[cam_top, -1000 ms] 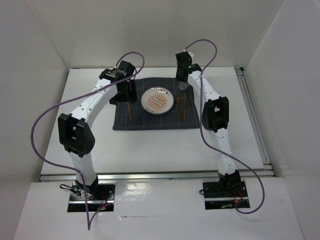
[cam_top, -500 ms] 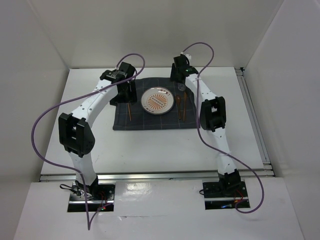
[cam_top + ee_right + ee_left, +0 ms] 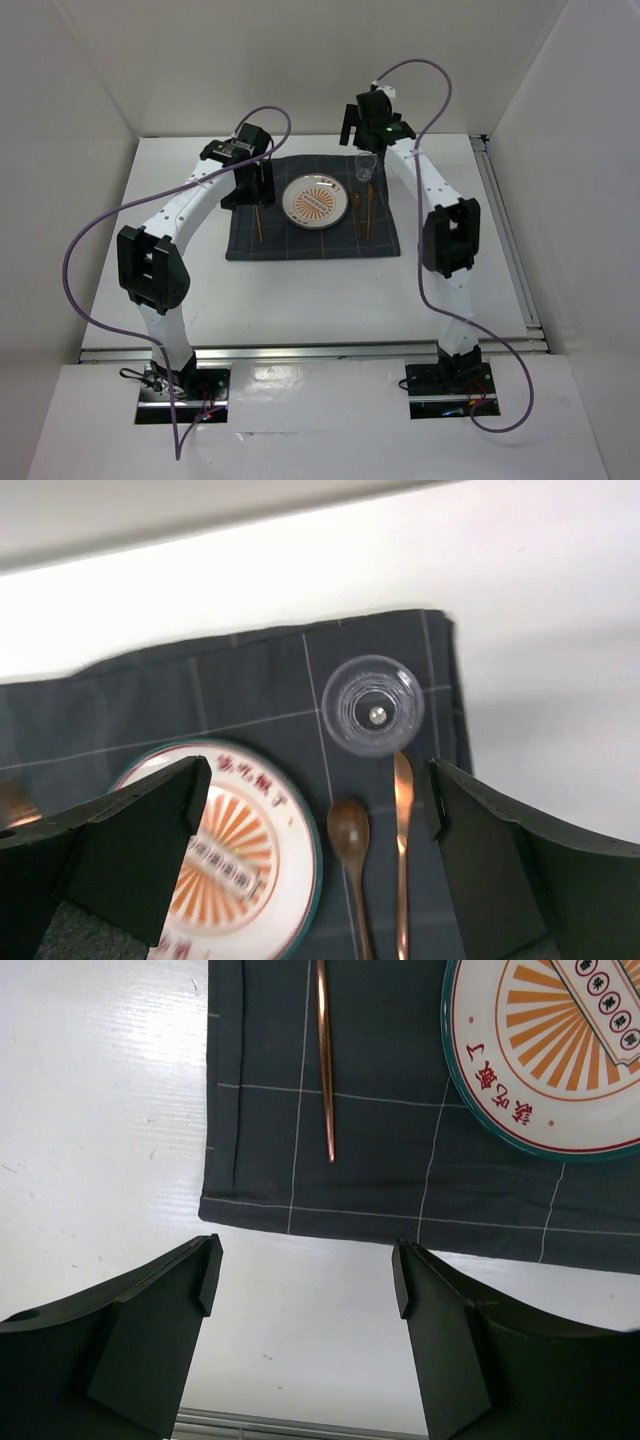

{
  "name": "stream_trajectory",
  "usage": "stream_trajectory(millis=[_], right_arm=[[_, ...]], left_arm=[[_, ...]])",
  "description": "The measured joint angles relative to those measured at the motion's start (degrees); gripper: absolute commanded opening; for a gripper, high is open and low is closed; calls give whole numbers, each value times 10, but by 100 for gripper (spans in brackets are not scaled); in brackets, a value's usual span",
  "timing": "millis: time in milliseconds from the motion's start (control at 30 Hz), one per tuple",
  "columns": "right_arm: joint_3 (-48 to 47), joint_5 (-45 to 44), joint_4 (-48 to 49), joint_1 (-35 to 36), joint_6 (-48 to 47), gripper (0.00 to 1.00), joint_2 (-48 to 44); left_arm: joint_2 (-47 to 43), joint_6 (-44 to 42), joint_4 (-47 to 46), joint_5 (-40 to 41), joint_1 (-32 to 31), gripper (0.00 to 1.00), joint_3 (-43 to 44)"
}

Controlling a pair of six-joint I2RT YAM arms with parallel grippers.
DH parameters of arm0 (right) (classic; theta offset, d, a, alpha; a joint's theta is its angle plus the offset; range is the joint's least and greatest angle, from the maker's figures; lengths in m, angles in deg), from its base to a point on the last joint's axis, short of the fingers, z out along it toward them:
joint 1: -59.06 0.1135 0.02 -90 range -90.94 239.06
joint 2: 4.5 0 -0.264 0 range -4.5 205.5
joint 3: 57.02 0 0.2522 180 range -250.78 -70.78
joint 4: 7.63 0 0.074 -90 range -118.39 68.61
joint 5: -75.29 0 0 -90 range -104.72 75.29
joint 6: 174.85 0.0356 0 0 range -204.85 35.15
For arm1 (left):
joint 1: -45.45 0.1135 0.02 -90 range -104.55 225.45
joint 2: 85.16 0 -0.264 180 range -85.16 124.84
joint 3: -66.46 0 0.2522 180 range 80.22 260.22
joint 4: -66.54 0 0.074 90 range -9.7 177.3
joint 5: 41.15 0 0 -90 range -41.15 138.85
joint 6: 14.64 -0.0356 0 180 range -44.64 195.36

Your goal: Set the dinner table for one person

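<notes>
The right pincer [image 3: 315,785] is wide open and holds nothing. The glass [image 3: 373,718] stands just below it on the mat [image 3: 250,695]. The left pincer [image 3: 305,1265] is wide open too, above the table [image 3: 100,1110], at the mat's edge.

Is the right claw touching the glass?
Apart. Right wrist view: right claw open, mat visible between the glass and both fingers.

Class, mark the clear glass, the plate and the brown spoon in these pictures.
clear glass [image 3: 373,706], right wrist view, on its base seen from above.
plate [image 3: 225,855], right wrist view, on its orange patterned centre.
brown spoon [image 3: 348,832], right wrist view, on its bowl.
</notes>
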Motion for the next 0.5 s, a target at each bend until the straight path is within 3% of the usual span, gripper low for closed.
stream_trajectory(millis=[133, 300, 500], right_arm=[[92, -26, -38, 0, 22, 100, -151], [281, -34, -125, -25, 76, 100, -356], [496, -28, -230, -46, 130, 98, -523]], left_arm=[[-3, -12, -10, -3, -4, 87, 0], [-34, -13, -18, -2, -19, 88, -2], [-95, -11, -26, 0, -42, 88, -16]])
